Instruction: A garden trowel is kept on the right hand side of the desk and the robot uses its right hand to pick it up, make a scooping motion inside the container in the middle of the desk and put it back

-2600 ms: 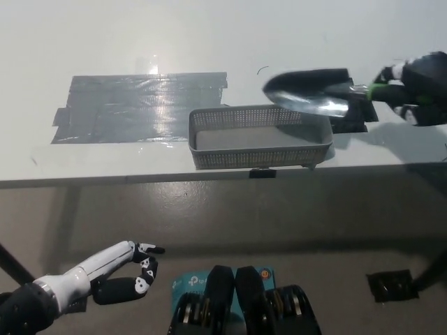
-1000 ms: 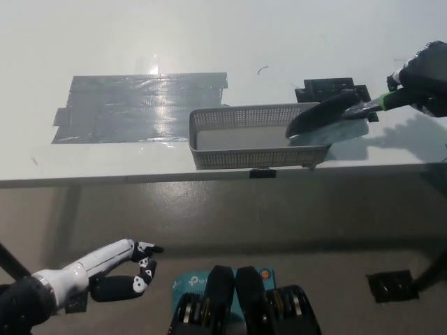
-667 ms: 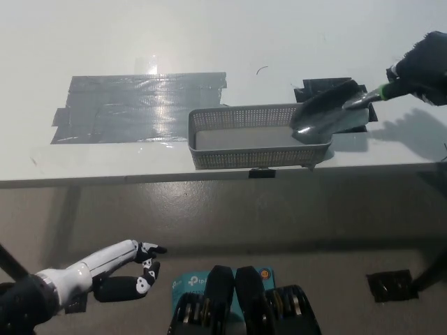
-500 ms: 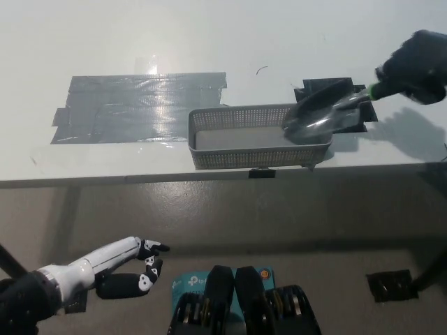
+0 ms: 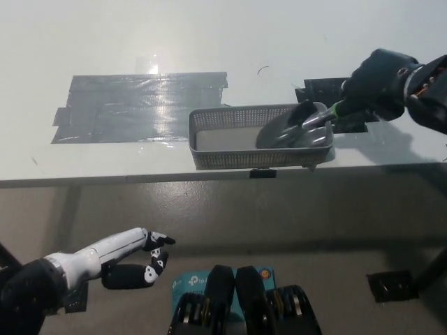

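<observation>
**Trowel blade down in the container, right hand holding the handle**

One white desk (image 5: 209, 35) fills the upper half. Its near edge runs just below the container, and broad bare surface lies toward 12 o'clock. One grey tape patch (image 5: 133, 105) lies at the container's 10 o'clock, touching its far left corner.

One grey mesh container (image 5: 237, 159) sits mid-desk, close to the near edge. One trowel (image 5: 286, 129) has its blade inside the container's right half, with the handle rising toward 2 o'clock over the rim.

The black right hand (image 5: 377, 73) is wrapped around the handle. The white left hand (image 5: 129, 258) hangs at 7 o'clock below the desk, loosely spread and holding nothing.

One black tape patch (image 5: 318, 89) lies at the container's 2 o'clock. One teal box (image 5: 185, 285) at 6 o'clock shows white lettering, with only "tp-" legible.
</observation>
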### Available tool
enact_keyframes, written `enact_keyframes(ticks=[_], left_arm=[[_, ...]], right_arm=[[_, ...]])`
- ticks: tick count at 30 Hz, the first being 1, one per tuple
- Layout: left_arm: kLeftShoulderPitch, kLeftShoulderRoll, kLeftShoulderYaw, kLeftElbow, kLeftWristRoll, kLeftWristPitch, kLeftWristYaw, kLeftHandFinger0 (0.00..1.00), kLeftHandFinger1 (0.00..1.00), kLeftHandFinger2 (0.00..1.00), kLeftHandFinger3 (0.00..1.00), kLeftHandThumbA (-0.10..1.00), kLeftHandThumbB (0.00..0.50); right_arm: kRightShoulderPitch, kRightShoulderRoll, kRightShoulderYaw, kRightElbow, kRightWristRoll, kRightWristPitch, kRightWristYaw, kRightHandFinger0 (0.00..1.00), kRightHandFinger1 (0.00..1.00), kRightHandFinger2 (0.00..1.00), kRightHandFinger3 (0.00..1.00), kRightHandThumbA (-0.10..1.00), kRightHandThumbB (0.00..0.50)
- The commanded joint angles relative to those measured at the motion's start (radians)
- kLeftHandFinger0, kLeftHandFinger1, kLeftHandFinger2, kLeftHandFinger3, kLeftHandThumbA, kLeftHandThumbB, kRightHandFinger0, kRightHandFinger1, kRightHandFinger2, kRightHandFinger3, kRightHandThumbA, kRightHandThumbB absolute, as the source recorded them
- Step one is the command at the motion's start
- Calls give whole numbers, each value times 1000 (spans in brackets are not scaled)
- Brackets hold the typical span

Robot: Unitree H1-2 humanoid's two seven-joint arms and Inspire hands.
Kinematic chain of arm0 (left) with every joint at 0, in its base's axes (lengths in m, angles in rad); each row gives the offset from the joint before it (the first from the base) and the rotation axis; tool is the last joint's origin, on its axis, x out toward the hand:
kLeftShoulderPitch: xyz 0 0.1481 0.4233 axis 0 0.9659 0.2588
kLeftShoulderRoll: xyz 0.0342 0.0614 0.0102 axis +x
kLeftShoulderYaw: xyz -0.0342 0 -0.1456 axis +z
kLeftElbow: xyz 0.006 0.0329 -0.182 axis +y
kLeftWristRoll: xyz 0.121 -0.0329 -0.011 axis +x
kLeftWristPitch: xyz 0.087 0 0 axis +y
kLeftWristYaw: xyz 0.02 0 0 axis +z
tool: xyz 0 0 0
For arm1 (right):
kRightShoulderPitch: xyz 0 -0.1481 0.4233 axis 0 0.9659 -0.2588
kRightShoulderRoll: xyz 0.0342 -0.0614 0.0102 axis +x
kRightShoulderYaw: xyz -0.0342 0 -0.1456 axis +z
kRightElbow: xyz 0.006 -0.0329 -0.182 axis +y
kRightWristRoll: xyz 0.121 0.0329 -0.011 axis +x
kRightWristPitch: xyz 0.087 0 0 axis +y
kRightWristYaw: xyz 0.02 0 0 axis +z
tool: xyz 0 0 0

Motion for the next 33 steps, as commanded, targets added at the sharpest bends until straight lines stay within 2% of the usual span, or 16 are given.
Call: enact_keyframes(ticks=[1, 6, 8, 9, 11, 13, 15, 17, 18, 21, 24, 26, 29, 31, 32, 33], left_arm=[[-26, -6, 17, -16, 24, 13, -47, 1000, 987, 956, 1000, 943, 0], [-25, -18, 30, -15, 37, 13, -69, 1000, 985, 966, 1000, 923, 0], [-26, -22, 22, -10, 45, 13, -76, 1000, 983, 957, 1000, 929, 0], [-26, -24, 24, -10, 48, 13, -79, 1000, 981, 955, 1000, 930, 0], [-24, -34, 34, -6, 58, 13, -88, 1000, 970, 943, 1000, 928, 0], [-19, -42, 29, -11, 61, 13, -97, 1000, 966, 947, 1000, 924, 0], [-20, -48, 27, -10, 66, 13, -102, 1000, 959, 938, 1000, 911, 0], [-22, -52, 22, -10, 75, 13, -107, 1000, 948, 931, 1000, 907, 0], [-23, -57, 23, -9, 82, 13, -117, 1000, 954, 931, 1000, 915, 0], [-31, -63, 20, -8, 100, 13, -130, 1000, 968, 936, 1000, 955, 0], [-33, -66, 17, -14, 117, 13, -146, 1000, 975, 941, 1000, 987, 0], [-38, -60, 2, -6, 116, 13, -143, 1000, 987, 942, 1000, 993, 0], [-27, -66, 5, -7, 115, 13, -143, 1000, 983, 938, 1000, 987, 0], [-27, -59, -5, -6, 109, 13, -138, 1000, 971, 934, 1000, 1000, 0], [-25, -66, 0, -4, 113, 13, -143, 1000, 969, 949, 1000, 992, 0], [-24, -66, -3, -4, 115, 13, -143, 1000, 981, 965, 1000, 1000, 0]], right_arm=[[8, 10, 17, -12, -44, 45, 38, 14, 89, 208, 703, 35, 0], [34, 75, 47, 34, -69, 98, 49, 0, 101, 261, 837, 117, 0], [48, 116, 49, 57, -68, 154, 81, 163, 296, 438, 939, 99, 0], [48, 118, 49, 58, -68, 158, 82, 149, 276, 414, 942, 99, 0], [43, 176, 56, 119, -56, 196, 95, 514, 663, 758, 968, 62, 0], [54, 230, 57, 167, -41, 235, 106, 613, 714, 889, 1000, -53, 0], [63, 263, 58, 190, -46, 257, 103, 152, 266, 554, 954, -100, 0], [69, 288, 67, 197, -49, 276, 103, 112, 261, 586, 944, -100, 0], [69, 314, 72, 216, -52, 288, 94, 10, 118, 432, 849, -100, 0], [66, 345, 74, 242, -50, 300, 76, 0, 157, 340, 584, -100, 10], [62, 376, 82, 261, -44, 284, 37, 0, 224, 450, 529, -100, 26], [71, 390, 62, 254, -5, 253, -18, 0, 161, 423, 366, -100, 1], [84, 393, 48, 244, 28, 216, -64, 0, 206, 468, 461, -100, 1], [87, 393, 28, 252, 59, 196, -90, 0, 218, 471, 344, -100, 13], [92, 394, -13, 267, 104, 181, -123, 0, 184, 422, 79, -100, 35], [93, 396, -36, 277, 129, 169, -142, 0, 181, 447, 14, -100, 92]])
